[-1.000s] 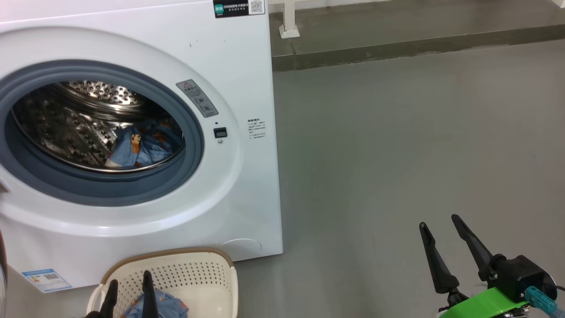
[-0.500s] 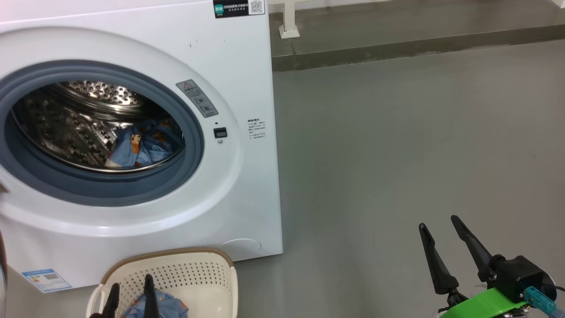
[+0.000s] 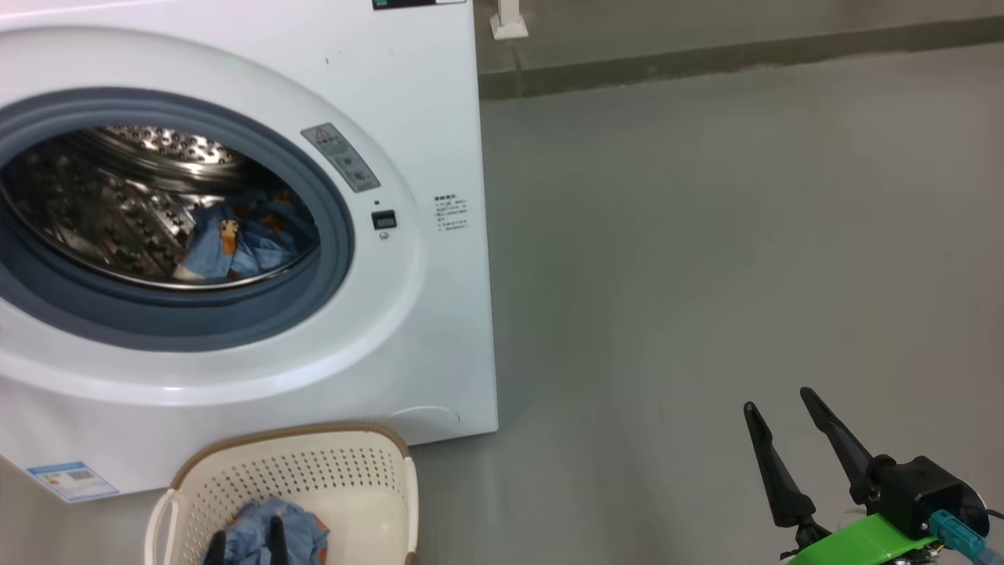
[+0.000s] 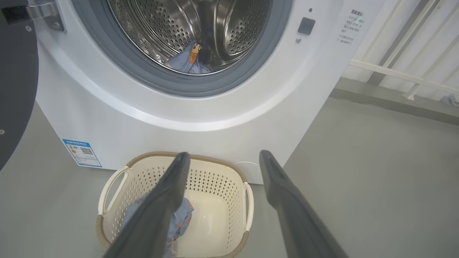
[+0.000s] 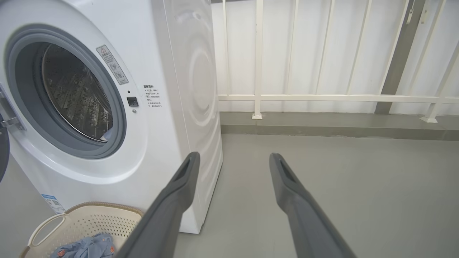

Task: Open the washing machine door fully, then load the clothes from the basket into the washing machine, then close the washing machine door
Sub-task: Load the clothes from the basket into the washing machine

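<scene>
The washing machine (image 3: 439, 94) is pictured on a grey floor (image 3: 706, 235) with its round door (image 4: 16, 79) swung open, the door's dark edge being caught at the left margin of the left wrist view. One bundle of the light blue printed clothes (image 3: 235, 245) is seen low in the steel drum (image 3: 94, 196), behind the grey gasket (image 3: 329, 235). A second bundle (image 3: 274, 532) is shown lying in the cream basket (image 3: 353, 479), which is set on the floor just in front of the machine, beneath the door opening and near the blue label (image 3: 70, 480). The left gripper (image 3: 245, 540) is held over the basket with its dark fingers spread wide and nothing gripped between them; whether the tips are touching the fabric cannot be told. The right gripper (image 3: 778, 400) is held well apart, over bare floor to the right of the machine, likewise opened wide and empty. A white railing (image 5: 322, 97) is seen behind.
</scene>
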Motion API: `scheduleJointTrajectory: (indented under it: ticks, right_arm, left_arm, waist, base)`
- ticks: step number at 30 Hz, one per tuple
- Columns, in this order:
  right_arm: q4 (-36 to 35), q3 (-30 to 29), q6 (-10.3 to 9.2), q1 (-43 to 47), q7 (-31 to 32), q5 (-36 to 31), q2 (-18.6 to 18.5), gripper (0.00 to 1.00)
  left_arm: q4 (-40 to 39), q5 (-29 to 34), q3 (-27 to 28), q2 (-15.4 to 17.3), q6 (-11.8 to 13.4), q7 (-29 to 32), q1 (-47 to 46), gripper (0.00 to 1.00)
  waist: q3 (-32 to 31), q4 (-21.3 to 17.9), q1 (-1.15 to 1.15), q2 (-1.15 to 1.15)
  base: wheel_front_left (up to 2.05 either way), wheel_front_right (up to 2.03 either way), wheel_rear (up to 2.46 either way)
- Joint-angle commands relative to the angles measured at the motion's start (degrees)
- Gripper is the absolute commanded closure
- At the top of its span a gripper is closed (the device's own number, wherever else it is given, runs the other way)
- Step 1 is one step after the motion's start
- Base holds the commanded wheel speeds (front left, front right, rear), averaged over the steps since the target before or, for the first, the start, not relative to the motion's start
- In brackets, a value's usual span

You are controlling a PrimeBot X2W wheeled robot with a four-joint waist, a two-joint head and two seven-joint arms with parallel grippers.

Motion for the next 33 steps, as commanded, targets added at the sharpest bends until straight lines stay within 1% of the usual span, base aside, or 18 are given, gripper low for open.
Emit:
scheduleJointTrajectory:
  ticks: [1, 8, 17, 22, 28, 29, 33]
  right_arm:
    - [-1.2, 1.5, 0.09, -0.3, -0.4, 0.3, -1.1, 0.00]
    - [-1.4, 2.0, 0.09, -0.9, -0.4, 0.8, -2.0, 0.00]
    - [-3.4, 2.0, 0.09, -3.5, -0.4, 1.3, -3.4, 0.00]
    - [-4.5, 2.0, 0.09, -5.2, -0.4, 1.6, -3.8, 0.00]
    - [-5.9, 1.8, 0.09, -7.4, -0.4, 2.0, -4.2, 0.00]
    - [-5.9, 1.8, 0.09, -7.4, -0.4, 2.0, -4.2, 0.00]
    - [-6.6, 1.5, 0.09, -8.7, -0.4, 2.1, -4.3, 0.00]
  left_arm:
    - [-0.2, -0.2, 1.7, 0.3, -0.4, -0.6, -2.5, 0.00]
    - [6.4, 0.1, 1.5, 0.2, -1.9, -0.6, -5.7, 0.00]
    - [17.0, 1.4, 2.5, 0.3, -3.5, -0.6, -14.4, 0.00]
    - [24.0, 2.0, 3.4, 1.5, -4.5, -0.6, -21.7, 0.00]
    - [32.1, 2.1, 4.6, 3.7, -5.5, -0.6, -31.0, 0.00]
    - [32.1, 2.1, 4.6, 3.7, -5.5, -0.6, -31.0, 0.00]
    - [38.3, 3.0, 4.2, 5.6, -5.6, -0.6, -36.9, 0.00]
  waist:
    - [1.3, -0.1, 0.00, 0.00]
    - [6.8, -0.1, 0.00, 0.00]
    - [16.8, -0.3, 0.00, 0.00]
    - [23.1, -0.7, 0.00, 0.00]
    - [30.1, -1.7, 0.00, 0.00]
    - [30.1, -1.7, 0.00, 0.00]
    - [34.5, -2.4, 0.00, 0.00]
  base:
    - [0.00, 0.00, 0.00]
    - [0.00, 0.00, 0.00]
    - [0.00, 0.00, 0.00]
    - [0.00, 0.00, 0.00]
    - [0.00, 0.00, 0.00]
    - [0.00, 0.00, 0.00]
    - [0.00, 0.00, 0.00]
